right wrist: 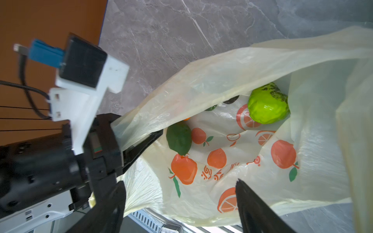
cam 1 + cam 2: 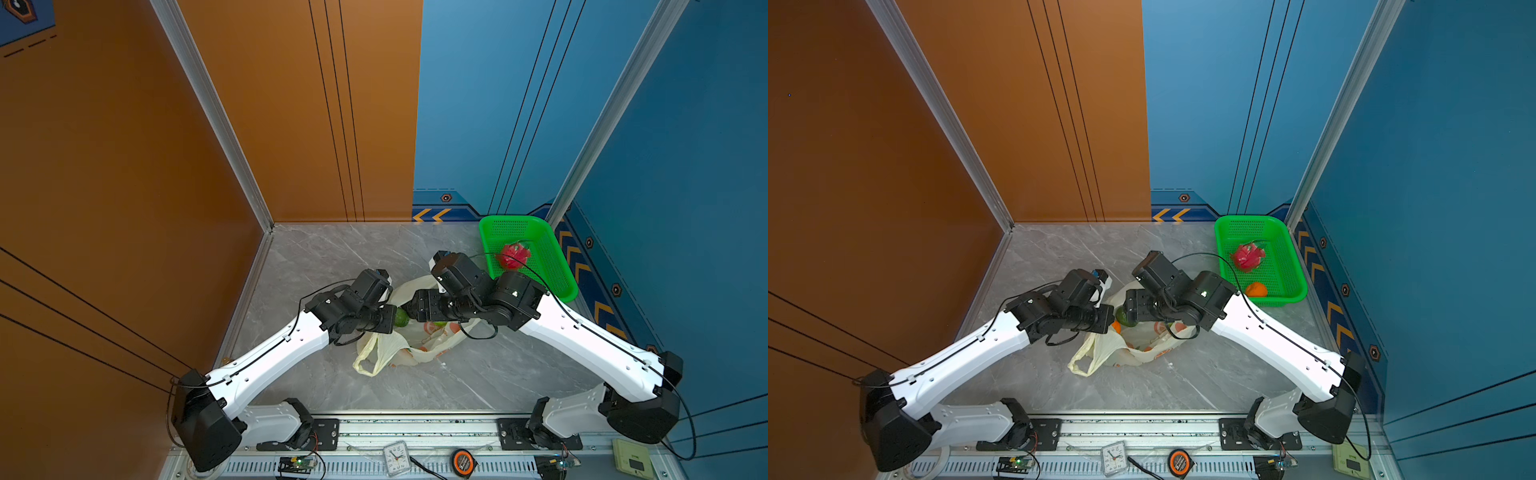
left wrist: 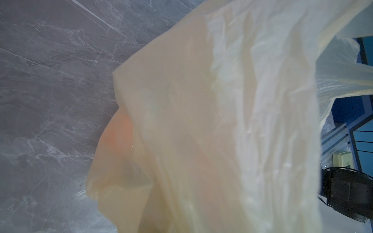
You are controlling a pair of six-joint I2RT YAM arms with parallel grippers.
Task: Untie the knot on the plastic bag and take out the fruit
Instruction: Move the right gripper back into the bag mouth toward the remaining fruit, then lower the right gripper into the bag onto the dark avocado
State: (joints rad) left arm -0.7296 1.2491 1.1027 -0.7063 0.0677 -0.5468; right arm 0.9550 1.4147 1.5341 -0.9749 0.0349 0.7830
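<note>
Left pincer (image 1: 153,137) clamped shut on the rim of the plastic bag (image 1: 252,66), which lies mouth open on the bench (image 2: 332,257). Right pincer (image 1: 179,181), its 2 fingers spread wide and empty, hovers at the mouth (inside: light green fruit (image 1: 267,103), dark green fruit (image 1: 179,139)). Dragon fruit (image 2: 1248,256) and orange (image 2: 1256,289) sit in the green basket (image 2: 1285,253).

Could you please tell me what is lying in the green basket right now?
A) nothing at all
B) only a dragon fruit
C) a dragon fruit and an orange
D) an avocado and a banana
C: in a top view the green basket holds a pink-red dragon fruit and, at its near end, an orange.
</note>
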